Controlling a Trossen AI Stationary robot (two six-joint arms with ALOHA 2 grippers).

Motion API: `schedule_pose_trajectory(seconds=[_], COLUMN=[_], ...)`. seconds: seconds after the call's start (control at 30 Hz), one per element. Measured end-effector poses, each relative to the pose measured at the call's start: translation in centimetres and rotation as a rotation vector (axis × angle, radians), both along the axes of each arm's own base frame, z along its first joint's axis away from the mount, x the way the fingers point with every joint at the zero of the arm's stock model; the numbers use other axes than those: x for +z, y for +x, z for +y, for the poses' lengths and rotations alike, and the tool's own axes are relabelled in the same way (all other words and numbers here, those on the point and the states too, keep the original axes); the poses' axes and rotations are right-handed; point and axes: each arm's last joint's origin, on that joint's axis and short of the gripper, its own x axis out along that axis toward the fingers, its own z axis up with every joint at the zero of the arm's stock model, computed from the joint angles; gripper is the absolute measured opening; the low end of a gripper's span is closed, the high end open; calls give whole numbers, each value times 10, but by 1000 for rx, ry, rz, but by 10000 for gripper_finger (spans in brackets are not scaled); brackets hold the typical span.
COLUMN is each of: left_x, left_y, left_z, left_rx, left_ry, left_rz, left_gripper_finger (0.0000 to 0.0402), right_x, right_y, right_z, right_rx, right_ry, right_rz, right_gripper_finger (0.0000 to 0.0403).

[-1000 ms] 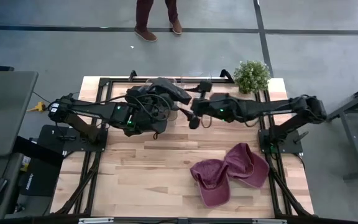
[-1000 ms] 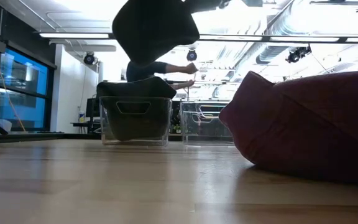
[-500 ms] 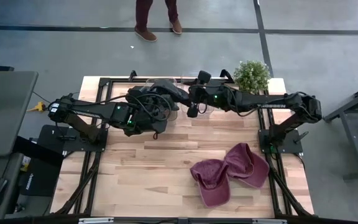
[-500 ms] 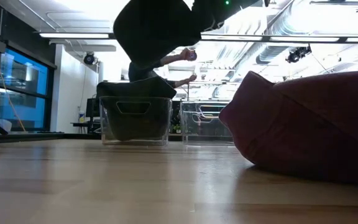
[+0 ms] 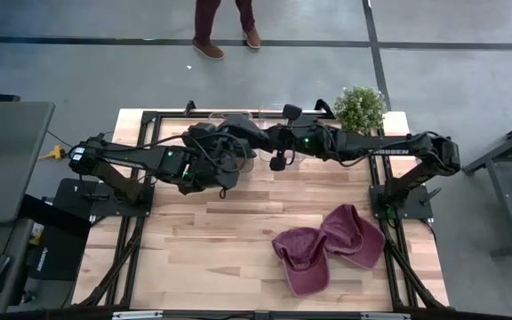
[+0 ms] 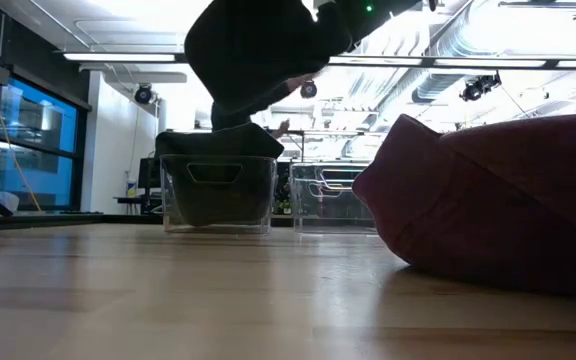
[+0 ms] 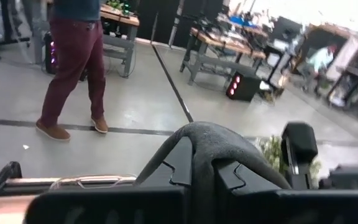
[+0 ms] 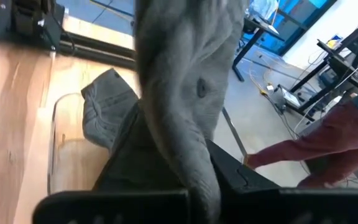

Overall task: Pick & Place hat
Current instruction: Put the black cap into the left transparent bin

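A dark grey hat (image 5: 244,132) hangs in the air over the far middle of the table, seen in the low view as a dark mass (image 6: 253,50). My left gripper (image 7: 202,158) is shut on it from the left, and my right gripper (image 8: 199,177) is shut on it from the right. In the high view the two grippers (image 5: 231,140) (image 5: 268,142) meet at the hat. Below it stands a clear bin (image 6: 218,190) with another grey hat (image 8: 107,106) lying inside. My left gripper pinches a fold of the grey hat's cloth (image 7: 204,140) between its two fingers, coming roughly level from the table's left. The cloth arches over the fingertips. The hat is lifted clear above the bin. My right gripper pinches the hat's grey cloth (image 8: 194,149) between its two fingers, coming from the table's right. The cloth stretches away from the fingers in a long wrinkled band. Which part of the hat it has, I cannot tell.
A second clear bin (image 6: 333,195) stands beside the first at the far edge. Two maroon hats (image 5: 305,258) (image 5: 356,233) lie at the near right of the wooden table (image 5: 194,258). A potted plant (image 5: 360,107) sits at the far right. A person's legs (image 5: 225,22) show beyond the table.
My right gripper has gone toward the far edge and the grey hat and has shut on it. The hat stays up over the bin in my left gripper.
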Motion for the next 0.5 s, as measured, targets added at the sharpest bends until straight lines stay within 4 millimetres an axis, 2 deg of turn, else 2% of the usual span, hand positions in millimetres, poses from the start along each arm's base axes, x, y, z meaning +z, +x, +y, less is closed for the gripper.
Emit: schedule_pose_trajectory(seconds=[0.1,0.2,0.37,0.5], left_x=[1,3,4,4], left_y=[2,5,7,7], left_z=[-1,-1,-2,-2], left_rx=[-43,-85,-126,-128], left_ry=[16,27,15,8], left_rz=[84,142,151,141], left_gripper_finger=[50,101,198,242], right_x=[-1,-2,-2,1], right_y=[0,0,0,-1], right_z=[1,1,1,-1], right_rx=[1,1,-1,-34], right_ry=[-1,-1,-11,-61], right_rz=[14,16,21,47], right_gripper_finger=[3,3,2,1])
